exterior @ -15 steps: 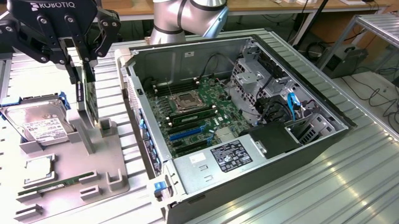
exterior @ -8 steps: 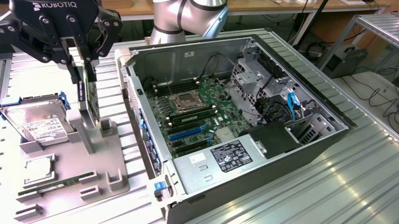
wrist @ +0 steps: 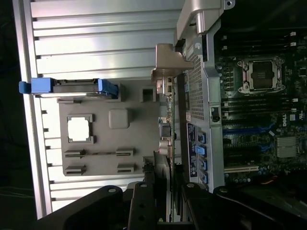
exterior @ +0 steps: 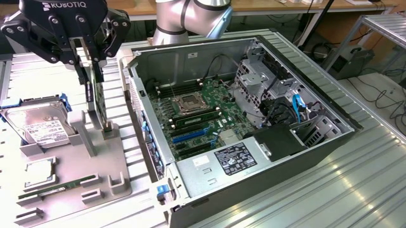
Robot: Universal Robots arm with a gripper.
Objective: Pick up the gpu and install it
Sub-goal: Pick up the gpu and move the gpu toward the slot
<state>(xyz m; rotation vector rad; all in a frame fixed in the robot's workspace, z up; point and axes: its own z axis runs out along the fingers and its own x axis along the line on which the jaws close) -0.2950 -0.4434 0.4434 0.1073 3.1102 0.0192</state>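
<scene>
The jaws grip the top of the gpu (exterior: 95, 99), which stands on end in a slot of the grey tray (exterior: 95, 166). Its long axis runs up and down, one flat face toward the hard drive (exterior: 41, 126) and the other toward the open computer case (exterior: 159, 61). The tray lies near the counter's (exterior: 355, 190) edge at the exterior view's left. The wrist view looks down the card's thin edge, just beside the case wall.

An open tower computer case (exterior: 190, 52) lies on its side on the ribbed metal table (exterior: 343, 190). Its green motherboard (exterior: 212, 111) shows a bare CPU socket (exterior: 190, 103) and blue expansion slots (exterior: 189, 136). Just beside the case, toward the exterior view's left, a grey fixture tray (exterior: 70, 164) holds a hard drive (exterior: 39, 126), what looks like a CPU chip (exterior: 39, 172), and a slim green RAM stick (exterior: 56, 188).
</scene>
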